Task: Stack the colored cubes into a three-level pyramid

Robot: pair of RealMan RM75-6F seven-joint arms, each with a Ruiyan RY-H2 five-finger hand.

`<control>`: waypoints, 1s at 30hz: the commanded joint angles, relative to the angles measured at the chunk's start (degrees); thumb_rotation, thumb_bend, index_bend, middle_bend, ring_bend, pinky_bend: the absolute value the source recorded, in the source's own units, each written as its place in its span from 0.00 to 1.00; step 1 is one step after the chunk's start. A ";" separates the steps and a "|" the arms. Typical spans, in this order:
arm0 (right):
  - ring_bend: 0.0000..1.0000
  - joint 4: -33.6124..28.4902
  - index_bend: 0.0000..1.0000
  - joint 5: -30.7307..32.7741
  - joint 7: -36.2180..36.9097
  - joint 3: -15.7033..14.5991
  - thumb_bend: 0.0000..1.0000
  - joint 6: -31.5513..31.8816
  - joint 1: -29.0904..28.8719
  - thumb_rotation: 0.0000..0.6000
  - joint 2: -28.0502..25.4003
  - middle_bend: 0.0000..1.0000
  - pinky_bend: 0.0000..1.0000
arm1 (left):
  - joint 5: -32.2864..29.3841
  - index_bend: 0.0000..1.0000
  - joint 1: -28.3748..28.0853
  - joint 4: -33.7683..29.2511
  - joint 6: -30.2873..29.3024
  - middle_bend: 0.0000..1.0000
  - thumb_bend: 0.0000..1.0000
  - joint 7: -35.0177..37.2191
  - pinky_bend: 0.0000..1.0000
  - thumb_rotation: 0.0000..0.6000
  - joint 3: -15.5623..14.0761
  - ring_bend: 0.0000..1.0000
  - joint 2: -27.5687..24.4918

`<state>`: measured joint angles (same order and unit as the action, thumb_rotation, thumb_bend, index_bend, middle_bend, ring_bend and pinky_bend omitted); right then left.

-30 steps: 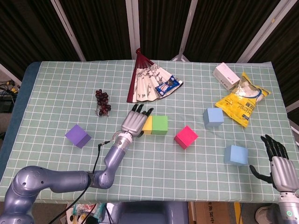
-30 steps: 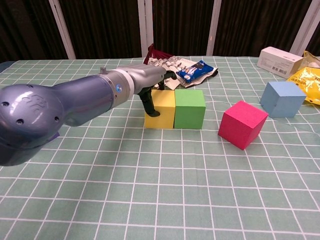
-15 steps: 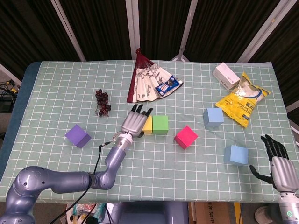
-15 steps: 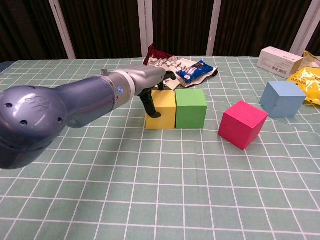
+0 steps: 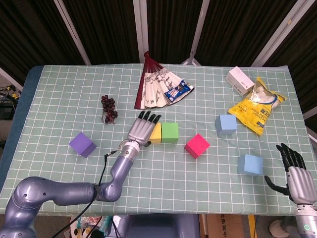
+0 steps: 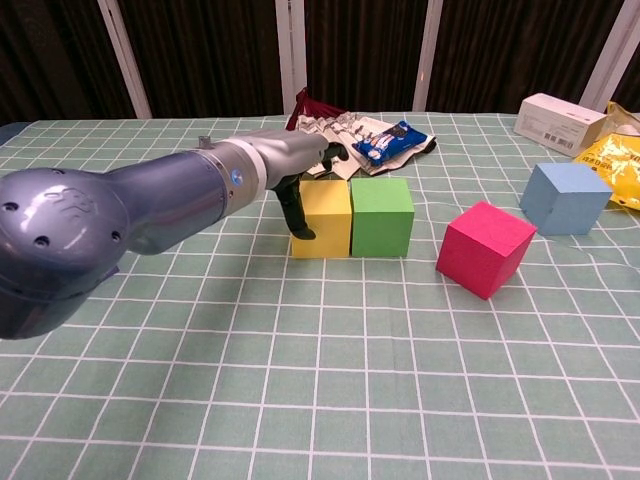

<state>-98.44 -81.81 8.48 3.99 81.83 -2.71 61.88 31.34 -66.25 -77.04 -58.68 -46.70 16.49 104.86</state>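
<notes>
A purple cube point(image 5: 82, 144) is seen well to the left of the left hand point(image 5: 142, 128), and grapes point(image 5: 109, 108) lie up and to its left. The left hand is laid flat over the left side of the yellow cube point(image 5: 156, 133), its fingers point(image 5: 148, 117) stretched out and close together, nothing being gripped; in the chest view the thumb point(image 6: 298, 218) is seen hanging down in front of the cube's near face, by its left edge. The green cube point(image 5: 170, 132) is set touching the yellow one on the far side from the hand. A fan point(image 5: 156, 87) with a small blue packet point(image 5: 177, 91) on it lies beyond the fingertips. The pink cube point(image 5: 197, 145) sits tilted, near the green one but apart. Two blue cubes point(image 5: 226, 124) point(image 5: 249, 164) rest between the two hands. A white box point(image 5: 240, 80) and a yellow bag point(image 5: 257, 106) lie at the far right of the table point(image 5: 59, 94). The right hand point(image 5: 295, 172) is held above the table's near right corner, fingers spread wide, empty.
</notes>
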 commanded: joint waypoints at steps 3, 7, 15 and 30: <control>0.00 0.01 0.00 0.00 0.10 0.00 0.30 0.00 0.01 1.00 -0.04 0.00 0.00 | -0.19 0.00 1.05 -2.48 -1.42 0.08 0.27 -0.02 0.00 1.00 0.13 0.00 -1.92; 0.00 0.03 0.00 -0.15 0.17 -0.04 0.30 0.07 0.03 1.00 -0.05 0.00 0.00 | -0.54 0.00 2.51 -5.77 -2.91 0.08 0.27 0.13 0.00 1.00 -0.01 0.00 -4.39; 0.00 -0.01 0.00 -0.30 0.02 -0.14 0.30 0.18 0.09 1.00 -0.05 0.00 0.00 | -0.71 0.00 6.45 -14.96 -6.75 0.09 0.27 -0.15 0.00 1.00 -2.15 0.00 -10.76; 0.00 -0.02 0.00 -0.70 -0.50 -0.28 0.30 0.39 0.10 1.00 0.24 0.00 0.00 | -1.44 0.00 10.71 -26.67 -9.72 0.16 0.27 -1.30 0.00 1.00 -7.23 0.00 -17.08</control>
<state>-98.46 -82.50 7.98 3.72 82.21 -2.61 62.12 30.17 -55.69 -103.47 -68.34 -47.80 9.49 87.83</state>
